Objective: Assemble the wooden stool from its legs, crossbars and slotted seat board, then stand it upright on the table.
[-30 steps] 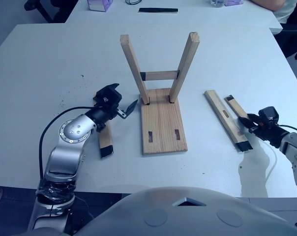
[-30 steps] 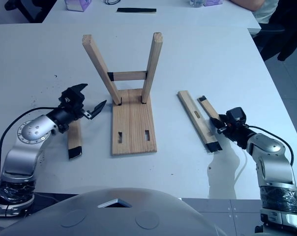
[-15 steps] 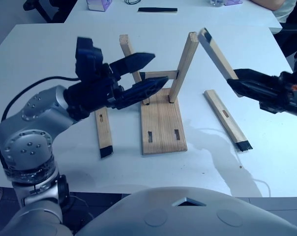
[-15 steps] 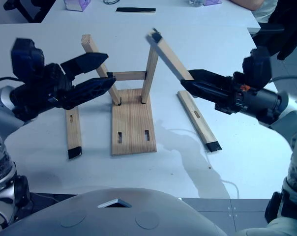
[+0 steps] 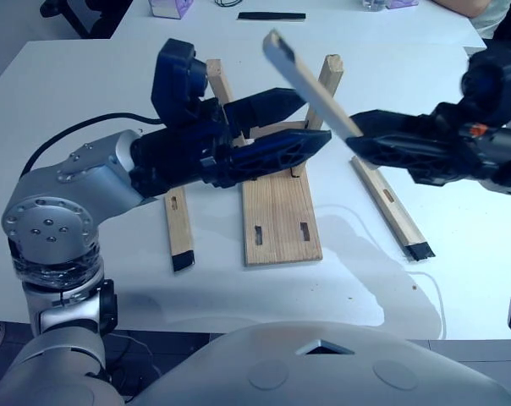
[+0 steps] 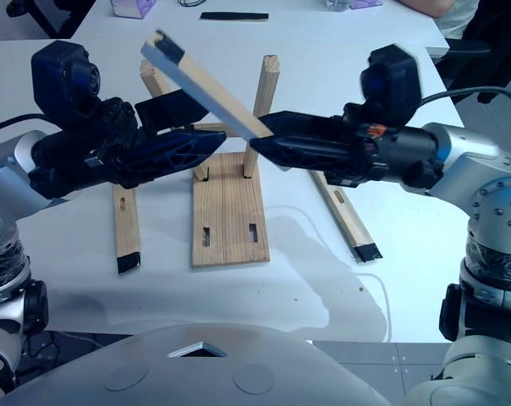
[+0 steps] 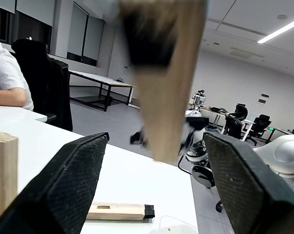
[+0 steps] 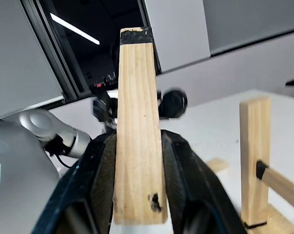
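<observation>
The slotted seat board (image 5: 281, 216) lies flat mid-table, with two upright legs (image 5: 321, 93) and a crossbar (image 5: 277, 129) standing at its far end. My right gripper (image 5: 351, 141) is shut on a black-tipped wooden crossbar (image 5: 310, 85), held slanting in the air above the board. The right wrist view has that crossbar (image 8: 137, 136) clamped between both fingers (image 8: 101, 180). My left gripper (image 5: 317, 116) hovers open right beside it, fingers (image 7: 74, 195) spread with the crossbar's blurred black end (image 7: 161, 73) between and beyond them. Loose legs lie left (image 5: 179, 233) and right (image 5: 391, 207) of the board.
A black strip (image 5: 272, 16) and a purple box (image 5: 171, 8) sit on the far table. Both arms crowd the air over the assembly. The white table (image 5: 86, 101) has bare room at the far left and along the front edge.
My right gripper has lifted one crossbar off the table and swung it left over the seat board. My left gripper rose from the table and moved right to meet it.
</observation>
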Motion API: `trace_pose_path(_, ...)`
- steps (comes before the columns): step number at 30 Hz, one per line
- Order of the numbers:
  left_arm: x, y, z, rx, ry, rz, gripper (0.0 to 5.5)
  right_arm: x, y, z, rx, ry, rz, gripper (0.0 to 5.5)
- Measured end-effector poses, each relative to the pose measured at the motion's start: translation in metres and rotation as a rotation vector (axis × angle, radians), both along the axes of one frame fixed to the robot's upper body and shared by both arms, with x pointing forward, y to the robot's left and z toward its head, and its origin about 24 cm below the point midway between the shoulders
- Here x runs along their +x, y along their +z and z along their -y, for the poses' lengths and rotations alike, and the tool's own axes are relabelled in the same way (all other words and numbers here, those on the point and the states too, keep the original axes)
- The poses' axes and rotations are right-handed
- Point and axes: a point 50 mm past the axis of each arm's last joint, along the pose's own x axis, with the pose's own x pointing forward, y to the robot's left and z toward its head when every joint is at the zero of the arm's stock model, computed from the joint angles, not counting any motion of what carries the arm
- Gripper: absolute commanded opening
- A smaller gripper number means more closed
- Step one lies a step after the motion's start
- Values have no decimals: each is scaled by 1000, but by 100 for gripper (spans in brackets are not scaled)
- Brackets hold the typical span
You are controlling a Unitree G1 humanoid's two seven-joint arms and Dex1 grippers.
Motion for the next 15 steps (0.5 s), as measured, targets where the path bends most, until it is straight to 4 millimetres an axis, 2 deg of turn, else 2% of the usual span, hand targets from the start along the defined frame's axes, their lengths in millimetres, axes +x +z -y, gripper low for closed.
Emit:
trace_pose_path(4, 0, 4, 2, -2, -17, 15, 362, 1, -13, -7, -41, 0, -20, 130)
trace_pose_path(15, 1, 3, 0, 18, -18, 43, 185, 0, -16, -10, -19, 26, -29, 130)
